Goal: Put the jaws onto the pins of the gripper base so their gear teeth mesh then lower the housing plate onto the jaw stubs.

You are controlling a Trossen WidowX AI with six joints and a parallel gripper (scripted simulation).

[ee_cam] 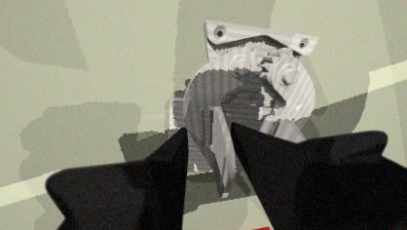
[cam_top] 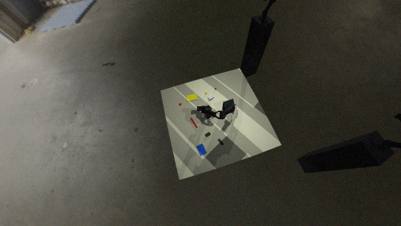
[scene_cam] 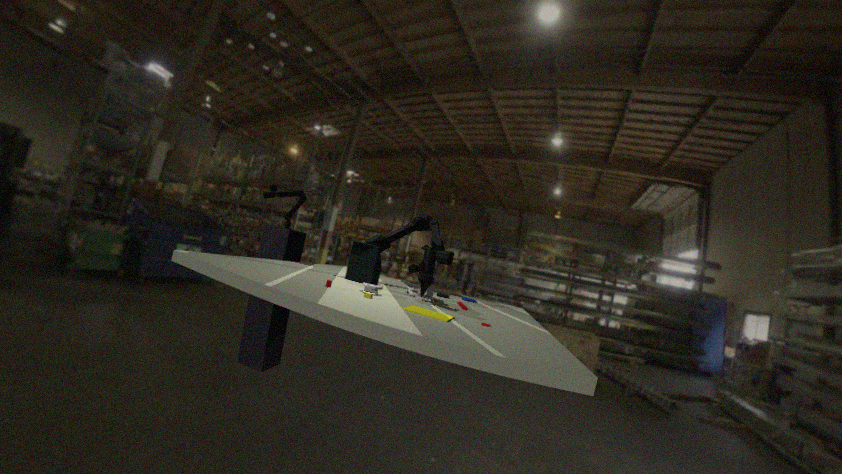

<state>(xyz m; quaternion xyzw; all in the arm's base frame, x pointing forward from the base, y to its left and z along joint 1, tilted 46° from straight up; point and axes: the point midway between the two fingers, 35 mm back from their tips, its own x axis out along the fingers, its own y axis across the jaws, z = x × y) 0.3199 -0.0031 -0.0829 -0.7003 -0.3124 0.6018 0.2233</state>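
Observation:
The pale gripper base [ee_cam: 208, 46] lies on the table below my hand, its two-holed flange at the top of the wrist view. My gripper [ee_cam: 207, 130] [cam_top: 206, 117] [scene_cam: 424, 293] is shut on the left jaw [ee_cam: 223, 156], whose long finger shows between my black fingertips. The right jaw [ee_cam: 288, 75] lies at the base's right side, its finger partly behind my right fingertip. Gear teeth show between the jaw hubs; shadow hides whether they fully mesh. A small white part, apparently the housing plate [cam_top: 211, 97] [scene_cam: 371, 287], lies apart on the table.
A yellow plate [cam_top: 192, 97] [scene_cam: 428, 313], a red bar [cam_top: 194, 122] [scene_cam: 462, 305], a blue plate [cam_top: 201, 149] [scene_cam: 469, 299] and two dark blocks [cam_top: 207, 134] [cam_top: 220, 141] lie around the work. Small red and yellow cubes lie farther out. My arm's base block [scene_cam: 362, 262] stands beside the work.

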